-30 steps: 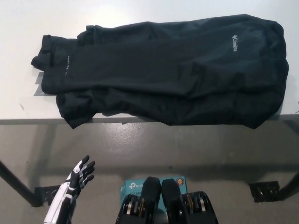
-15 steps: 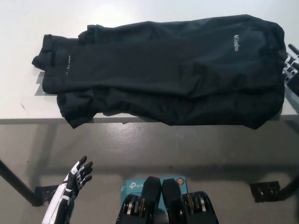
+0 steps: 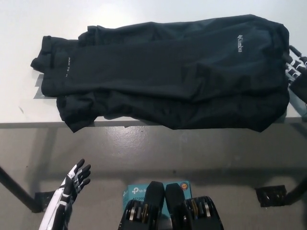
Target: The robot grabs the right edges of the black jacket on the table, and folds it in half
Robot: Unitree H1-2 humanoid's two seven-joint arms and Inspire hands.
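The black jacket [image 3: 168, 74] lies spread flat across the white table [image 3: 29, 19], collar end at picture right, a small white logo near its right end. Its lower hem hangs slightly over the table's front edge. My black right hand [image 3: 296, 64] shows at the right border, fingers apart, touching the jacket's right edge and holding nothing. My white left hand [image 3: 72, 184] rests low at picture left, below the table, fingers spread and empty.
The table's front edge [image 3: 38, 124] runs across the middle of the view. Grey floor lies below it, with a teal box [image 3: 136, 191] near the bottom centre and a dark table foot [image 3: 271, 195] at the lower right.
My right hand has come in from the right border and now sits against the jacket's right edge. My left hand has hardly moved. The jacket has not moved.
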